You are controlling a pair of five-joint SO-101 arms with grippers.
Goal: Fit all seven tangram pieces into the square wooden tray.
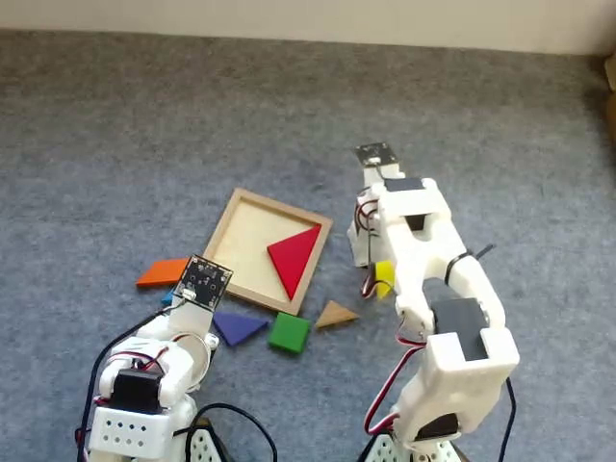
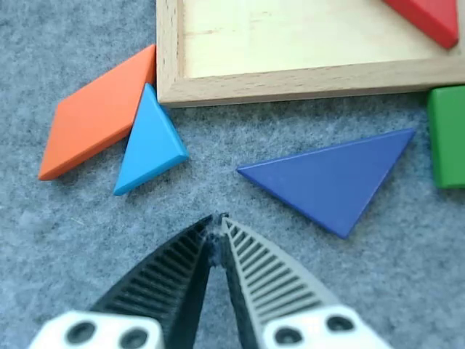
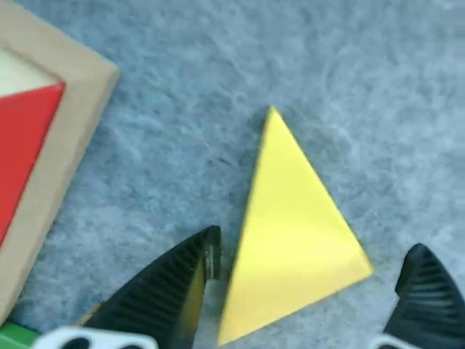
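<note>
Yellow triangle (image 3: 290, 225), the tangram pc under attention, lies flat on the grey carpet (image 1: 115, 125) just off the tray (image 1: 284, 206), on the side nearest the right arm, not touching it. Right gripper (image 3: 314, 256) straddles it, jaws apart, one each side, nothing clamped. Left gripper (image 2: 218, 222) hangs over bare carpet off the tray corner nearest the left arm, jaws together on nothing, tip near the dark blue triangle (image 2: 330, 178). Inside tray: red triangle (image 1: 295, 258) only, against the rim toward the right arm; rest of floor bare. Outside, along the tray edge nearest the arms: green square (image 1: 289, 332) and tan triangle (image 1: 335, 314). By the corner near the left gripper: light blue triangle (image 2: 149, 142) touching the orange parallelogram (image 2: 98, 113), which appears to touch the rim. Assessment: pcs look thin, stiff, light and smooth-painted, so prob. slippery; low profile gives little to grip. Sloped sides could squirt a triangle out of a pinch; recommend hold across long edge vs. opposite corner, low at carpet level. Raised rim req. lift-over, not a slide. Room around the yellow pc is open; blue/orange pair is crowded.
</note>
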